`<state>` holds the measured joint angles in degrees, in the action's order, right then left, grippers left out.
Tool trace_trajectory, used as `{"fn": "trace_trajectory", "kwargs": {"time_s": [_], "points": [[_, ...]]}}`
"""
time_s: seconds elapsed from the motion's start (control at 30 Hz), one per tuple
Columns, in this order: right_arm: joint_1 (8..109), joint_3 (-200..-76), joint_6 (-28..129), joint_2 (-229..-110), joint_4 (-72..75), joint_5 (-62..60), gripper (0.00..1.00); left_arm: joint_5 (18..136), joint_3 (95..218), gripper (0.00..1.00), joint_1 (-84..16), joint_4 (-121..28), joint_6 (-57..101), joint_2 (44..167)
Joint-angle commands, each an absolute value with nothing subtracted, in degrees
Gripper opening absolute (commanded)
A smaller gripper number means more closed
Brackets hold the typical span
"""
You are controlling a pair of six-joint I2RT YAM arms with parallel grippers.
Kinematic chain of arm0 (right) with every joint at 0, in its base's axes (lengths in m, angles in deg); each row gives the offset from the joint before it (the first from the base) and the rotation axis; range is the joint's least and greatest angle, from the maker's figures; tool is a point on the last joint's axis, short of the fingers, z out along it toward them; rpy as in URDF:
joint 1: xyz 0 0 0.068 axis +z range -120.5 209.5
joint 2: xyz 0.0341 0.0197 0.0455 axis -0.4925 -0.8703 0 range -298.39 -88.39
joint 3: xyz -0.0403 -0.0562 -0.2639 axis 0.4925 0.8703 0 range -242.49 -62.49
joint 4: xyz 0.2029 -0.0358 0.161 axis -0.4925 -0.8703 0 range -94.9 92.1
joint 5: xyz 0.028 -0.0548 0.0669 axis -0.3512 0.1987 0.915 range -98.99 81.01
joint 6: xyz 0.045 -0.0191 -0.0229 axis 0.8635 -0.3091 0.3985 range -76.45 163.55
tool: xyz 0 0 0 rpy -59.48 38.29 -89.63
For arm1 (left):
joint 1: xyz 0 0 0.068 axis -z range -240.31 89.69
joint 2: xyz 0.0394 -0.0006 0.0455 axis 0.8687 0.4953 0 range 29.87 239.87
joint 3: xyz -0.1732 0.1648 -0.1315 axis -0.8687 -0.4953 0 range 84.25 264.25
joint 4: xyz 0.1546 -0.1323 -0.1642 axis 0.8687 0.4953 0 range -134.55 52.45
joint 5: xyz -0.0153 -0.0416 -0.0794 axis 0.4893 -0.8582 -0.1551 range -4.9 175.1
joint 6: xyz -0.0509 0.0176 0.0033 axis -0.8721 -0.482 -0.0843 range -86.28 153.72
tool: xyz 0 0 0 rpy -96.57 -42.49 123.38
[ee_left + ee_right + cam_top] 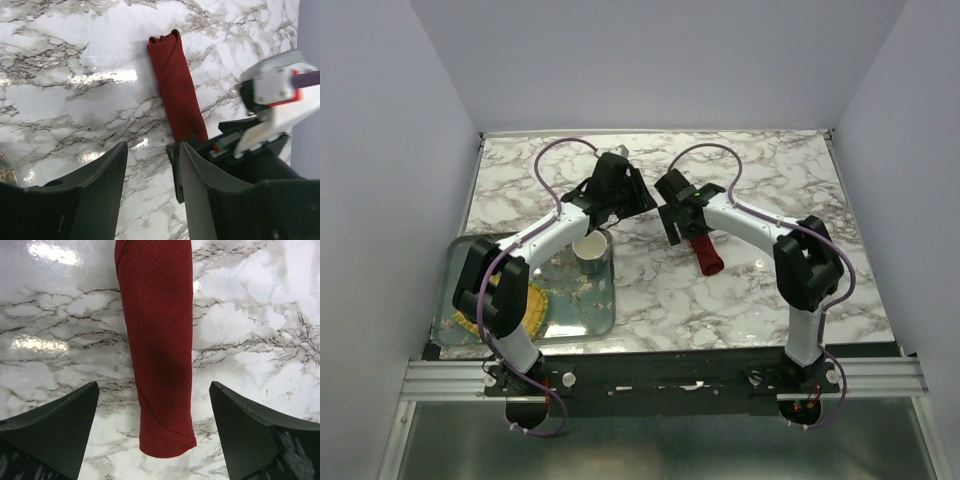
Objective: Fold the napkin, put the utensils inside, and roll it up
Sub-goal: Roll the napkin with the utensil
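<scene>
Black fingers [55,430] of the right end effector [154,390] fill the bottom corners of its wrist view, spread wide and gripping nothing. Between them, touching neither, lies the napkin [157,340], a dark red cloth rolled into a snug tube on the marble bench [260,330]. Its long axis runs straight ahead of this end effector, square to the line along which the fingers would close. The near end sits between the fingers, with bare bench showing on each side.

Left end effector [152,150] is likewise parted and empty, with only bench in its gap. From it the roll lies ahead and a little to the right, apart from its fingers, leaning leftward as it runs away. The folded spiral of the far end shows.

Right arm is the nearer one, since it straddles the roll while the left hangs beside it. A closing grip from the right would likely pinch the tube across its width.

No cutlery is visible anywhere, and whether any lies inside the roll cannot be told. The right wrist view cuts off the roll's far end. In the left wrist view the right end effector hides its near end, and from above the right arm covers most of it.
</scene>
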<state>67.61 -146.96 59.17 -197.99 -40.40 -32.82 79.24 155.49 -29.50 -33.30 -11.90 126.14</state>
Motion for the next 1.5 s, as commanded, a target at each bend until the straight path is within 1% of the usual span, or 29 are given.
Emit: {"fn": "trace_trajectory", "kwargs": {"time_s": [0.0,0.13,0.2,0.27,0.3,0.37,0.5,0.77,0.87,0.9,0.93,1.0,1.27,1.47], "points": [[69.76,-149.94,60.60,-202.12,-44.48,-41.86,1.00,78.34,154.29,0.55,-30.16,-35.23,-12.77,122.60],[69.76,-149.33,60.95,-203.79,-43.69,-42.65,0.98,78.33,153.59,0.54,-30.25,-35.23,-12.68,120.76],[69.76,-148.63,61.04,-203.97,-42.29,-42.92,0.96,79.56,152.36,0.54,-30.43,-35.41,-12.77,119.88],[69.84,-148.54,60.95,-204.67,-42.11,-42.39,0.92,80.36,151.31,0.54,-31.39,-35.76,-13.03,118.91],[69.76,-148.36,60.95,-204.93,-41.93,-42.30,0.87,80.27,151.13,0.54,-31.74,-35.93,-13.21,118.90],[69.76,-148.19,60.87,-205.90,-41.41,-42.39,0.85,79.39,150.87,0.54,-32.36,-36.11,-13.56,118.64],[69.76,-148.36,60.43,-207.57,-40.97,-43.35,0.75,79.30,150.52,0.54,-32.53,-36.64,-13.56,118.20],[69.67,-148.98,59.29,-209.50,-40.53,-44.67,0.74,78.60,150.43,0.53,-32.89,-36.99,-13.65,118.38],[69.23,-148.45,59.28,-209.77,-39.83,-44.23,0.67,78.60,150.34,0.53,-32.89,-36.90,-13.65,118.38],[68.97,-148.01,59.37,-209.59,-39.47,-43.54,0.60,78.51,150.34,0.53,-33.06,-36.82,-13.48,118.46],[68.71,-147.49,59.20,-209.16,-38.95,-43.27,0.59,78.43,150.25,0.53,-32.98,-36.90,-13.47,118.47],[68.44,-146.43,59.63,-208.80,-38.15,-43.78,1.00,78.51,149.81,0.53,-33.06,-36.99,-13.47,118.38],[68.26,-144.50,57.09,-207.84,-35.69,-41.25,1.00,77.81,149.46,0.52,-33.06,-37.78,-13.74,118.90],[67.56,-143.18,57.79,-207.04,-34.11,-34.04,1.00,79.74,149.81,0.52,-34.64,-36.99,-13.48,118.64]]}}
